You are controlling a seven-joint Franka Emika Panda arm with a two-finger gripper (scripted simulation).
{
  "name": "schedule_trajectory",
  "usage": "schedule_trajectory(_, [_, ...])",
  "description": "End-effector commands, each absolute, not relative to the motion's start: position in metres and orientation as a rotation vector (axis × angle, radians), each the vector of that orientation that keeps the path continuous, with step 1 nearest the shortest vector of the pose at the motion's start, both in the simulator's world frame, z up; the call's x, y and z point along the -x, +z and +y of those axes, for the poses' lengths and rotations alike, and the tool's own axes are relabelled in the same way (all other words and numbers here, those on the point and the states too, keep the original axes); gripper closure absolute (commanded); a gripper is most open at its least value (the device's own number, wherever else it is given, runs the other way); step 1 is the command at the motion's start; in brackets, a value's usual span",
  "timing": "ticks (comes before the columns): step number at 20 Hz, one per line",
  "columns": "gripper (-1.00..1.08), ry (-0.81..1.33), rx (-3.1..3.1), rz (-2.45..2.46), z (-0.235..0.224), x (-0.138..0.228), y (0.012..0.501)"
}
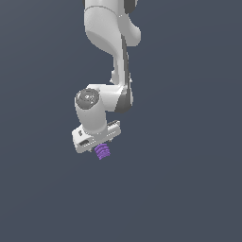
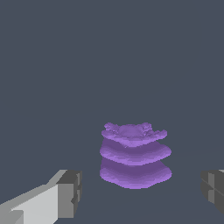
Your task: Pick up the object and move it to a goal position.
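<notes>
The object (image 2: 134, 156) is a small purple lump of stacked ridged layers. In the wrist view it stands between my two grey fingertips (image 2: 70, 192), with a clear gap on each side. My gripper (image 2: 140, 188) is open around it and does not touch it. In the exterior view the white hand (image 1: 96, 136) is right above the object (image 1: 103, 152), which pokes out just below it. The fingers are hidden there.
The white arm (image 1: 111, 38) comes down from the top of the exterior view. A plain dark grey surface (image 1: 189, 189) fills the rest of both views. No other objects show.
</notes>
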State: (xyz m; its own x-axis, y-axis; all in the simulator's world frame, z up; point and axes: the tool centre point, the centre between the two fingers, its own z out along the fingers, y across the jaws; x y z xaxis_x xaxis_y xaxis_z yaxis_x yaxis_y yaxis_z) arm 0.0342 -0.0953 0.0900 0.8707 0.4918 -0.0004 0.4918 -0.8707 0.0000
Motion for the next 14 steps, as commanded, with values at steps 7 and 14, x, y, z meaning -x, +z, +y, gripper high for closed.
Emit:
schedule_trajectory(7, [-0.92,0.000,-3.038,0.801,-0.095,-0.034,0.075])
schedule_trajectory(14, [-0.92,0.000,-3.037,0.805,-0.095,-0.033,0.042])
